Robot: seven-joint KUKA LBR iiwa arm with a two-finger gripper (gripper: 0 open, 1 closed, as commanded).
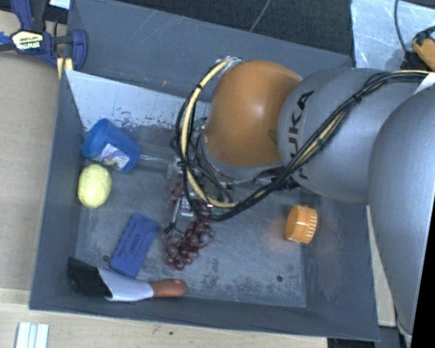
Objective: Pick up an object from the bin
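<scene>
Hand (185,205) is set directly over the dark red bunch of grapes (187,244), mid-floor of the grey metal bin (331,287). Its opening cannot be told. A flat blue rectangular block (133,244) is seen just left.

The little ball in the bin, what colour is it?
The ball is pale yellow-green; the camera view shows it best.

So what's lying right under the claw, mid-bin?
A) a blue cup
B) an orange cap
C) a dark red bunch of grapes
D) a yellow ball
C: the claw hangs directly over the dark red bunch of grapes, while the yellow ball and orange cap lie off to the sides.
</scene>
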